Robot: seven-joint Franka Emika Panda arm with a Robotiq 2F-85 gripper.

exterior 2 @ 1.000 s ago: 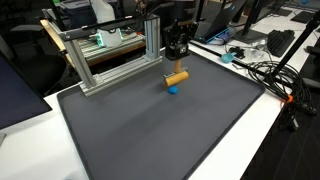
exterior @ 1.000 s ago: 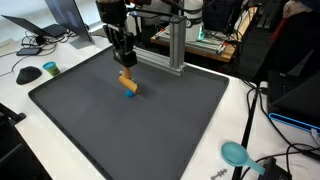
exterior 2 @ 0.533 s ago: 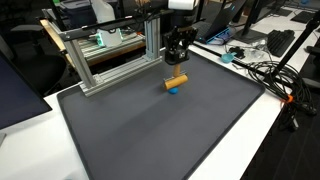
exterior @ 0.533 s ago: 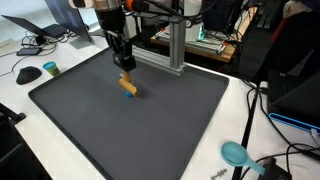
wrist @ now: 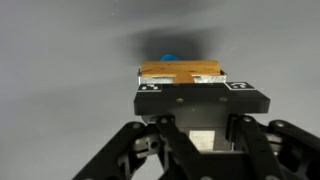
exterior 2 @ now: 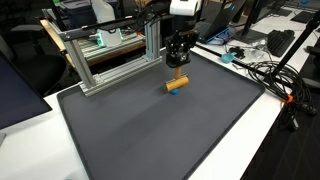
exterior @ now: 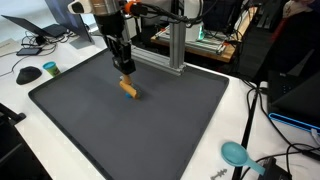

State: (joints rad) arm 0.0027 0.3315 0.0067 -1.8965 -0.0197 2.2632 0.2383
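**Gripper clamped on orange mallet above dark mat**

The orange mallet (exterior: 128, 87) was wooden-looking, tan-orange, with a rounded head and a handle, a separate small blue thing (wrist: 170, 57) showing past it in the wrist view. In both exterior views it sat over the far part of the dark mat (exterior: 150, 130), close to the aluminium frame (exterior 2: 110, 60) standing at the mat's far edge. Whether it touched the mat or hung just clear of it could not be told.

The gripper (exterior: 125, 70) came down from above, roughly vertical, with the arm rising straight up out of the picture. In an exterior view (exterior 2: 177, 62) the black fingers met the top of the mallet's handle (exterior 2: 177, 84). In the wrist view (wrist: 190, 100) the mallet's head (wrist: 180, 72) lay crosswise right at the fingertips, fingers drawn together and clamped on the handle.

A teal scoop-like item (exterior: 236, 154) lay off the mat, well apart, on the white table (exterior: 60, 140).
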